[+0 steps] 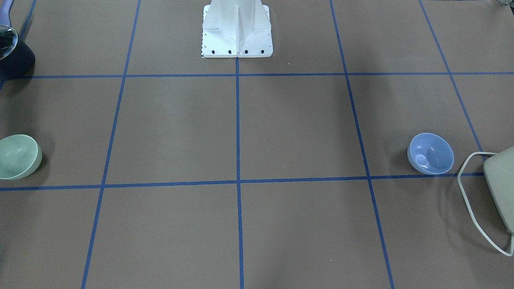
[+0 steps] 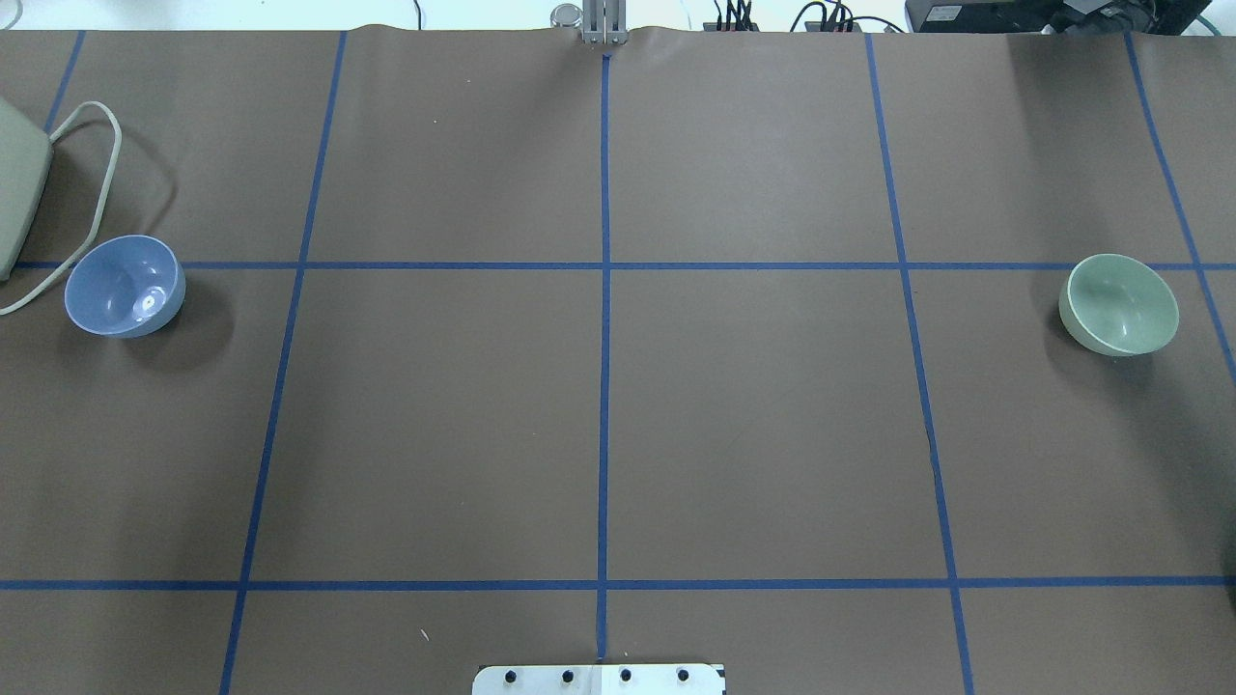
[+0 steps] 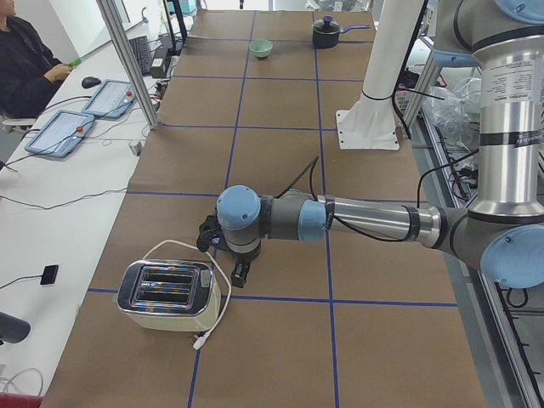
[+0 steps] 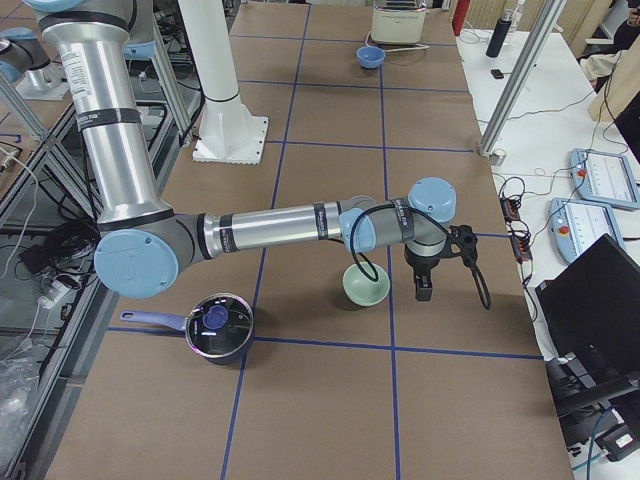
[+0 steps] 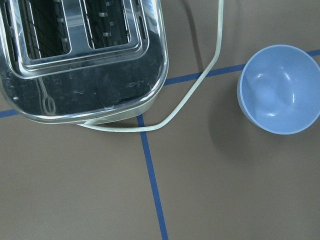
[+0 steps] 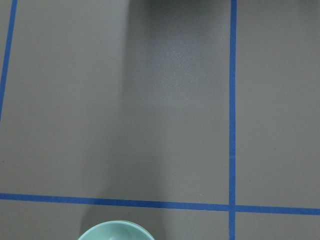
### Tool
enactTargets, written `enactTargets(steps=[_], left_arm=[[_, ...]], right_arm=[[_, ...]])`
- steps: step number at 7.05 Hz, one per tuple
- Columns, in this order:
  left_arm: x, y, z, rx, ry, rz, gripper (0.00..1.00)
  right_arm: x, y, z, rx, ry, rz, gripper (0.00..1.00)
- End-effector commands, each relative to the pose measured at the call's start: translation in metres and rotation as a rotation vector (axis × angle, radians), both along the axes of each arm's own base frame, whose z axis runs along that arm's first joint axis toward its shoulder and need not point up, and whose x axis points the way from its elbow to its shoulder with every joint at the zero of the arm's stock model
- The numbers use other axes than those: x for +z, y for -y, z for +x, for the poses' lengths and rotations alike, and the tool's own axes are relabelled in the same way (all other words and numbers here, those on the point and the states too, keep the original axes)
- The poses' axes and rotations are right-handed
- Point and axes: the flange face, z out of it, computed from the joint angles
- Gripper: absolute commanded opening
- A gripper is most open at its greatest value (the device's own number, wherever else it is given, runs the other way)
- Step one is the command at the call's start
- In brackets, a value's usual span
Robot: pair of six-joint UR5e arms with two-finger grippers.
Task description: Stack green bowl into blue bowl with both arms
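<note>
The green bowl [image 1: 18,156] stands upright on the brown table at the robot's right, and it also shows in the overhead view [image 2: 1120,304]. The blue bowl [image 1: 430,153] stands upright at the robot's left [image 2: 126,286]. My left gripper [image 3: 240,276] hangs well above the table beside the toaster, and the arm hides the blue bowl in that view. The left wrist view looks down on the blue bowl [image 5: 279,89]. My right gripper [image 4: 424,292] hangs just beside the green bowl [image 4: 365,288]. I cannot tell whether either gripper is open or shut.
A chrome toaster [image 5: 85,60] with a white cord [image 5: 210,65] sits next to the blue bowl. A black pot with a lid [image 4: 218,328] stands near the green bowl. The white pedestal [image 1: 237,30] is at the table's robot side.
</note>
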Motion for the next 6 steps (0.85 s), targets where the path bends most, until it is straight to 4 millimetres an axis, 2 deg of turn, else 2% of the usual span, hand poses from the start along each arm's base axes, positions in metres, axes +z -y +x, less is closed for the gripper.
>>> enactTargets(steps=[1, 2, 3, 4, 5, 6], left_arm=[[0.001, 0.000, 0.000, 0.001, 0.000, -0.001, 0.97], [-0.008, 0.005, 0.000, -0.005, 0.000, 0.009, 0.97], [-0.044, 0.030, 0.001, -0.088, -0.008, -0.018, 0.97], [-0.055, 0.039, 0.005, -0.111, -0.012, -0.033, 0.97], [-0.058, 0.049, 0.009, -0.112, -0.014, -0.036, 0.97], [-0.076, 0.068, 0.027, -0.109, -0.018, -0.041, 0.97]], right_arm=[[0.000, -0.003, 0.000, -0.001, 0.008, 0.000, 1.00], [-0.001, -0.001, 0.000, -0.001, 0.007, 0.000, 1.00], [-0.022, -0.004, 0.001, -0.001, 0.009, 0.044, 1.00], [-0.045, -0.006, -0.010, -0.015, -0.002, 0.094, 1.00], [-0.045, -0.005, -0.012, -0.018, -0.009, 0.098, 1.00], [-0.043, -0.006, -0.012, -0.018, -0.008, 0.091, 1.00]])
